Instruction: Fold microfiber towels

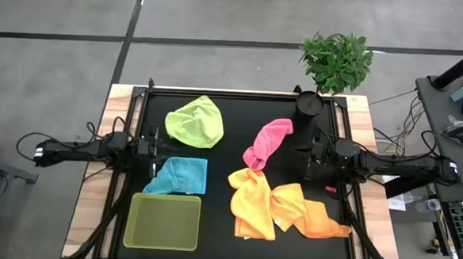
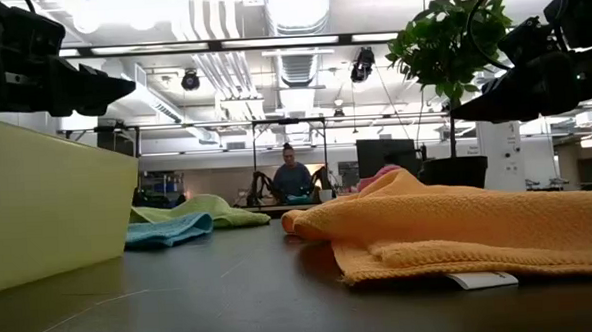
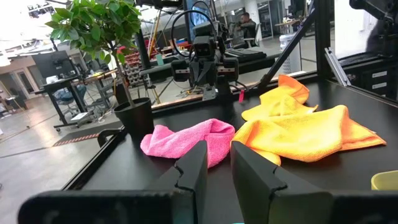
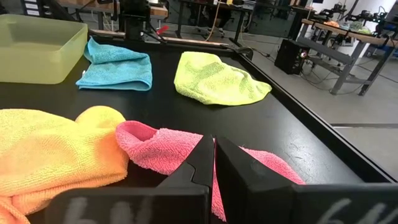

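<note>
left hand (image 3: pixel 216 171): above counter's (image 1: pixel 233 106) left side beside blue towel (image 1: pixel 178 175), fingers slightly parted, grasping nothing | right hand (image 4: pixel 214 158): clenched, empty, right side near pink towel (image 1: pixel 266 142) | green towel (image 1: pixel 194 121) rear left | yellow towel (image 1: pixel 251 203), orange towel (image 1: pixel 307 209) bunched touching, front right | tray (image 1: pixel 163 220) front left

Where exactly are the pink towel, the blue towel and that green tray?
pink towel (image 1: pixel 266 142), high view, middle of the cloth
blue towel (image 1: pixel 180 175), high view, centre of the cloth
green tray (image 1: pixel 163 221), high view, bare floor of the tray
</note>
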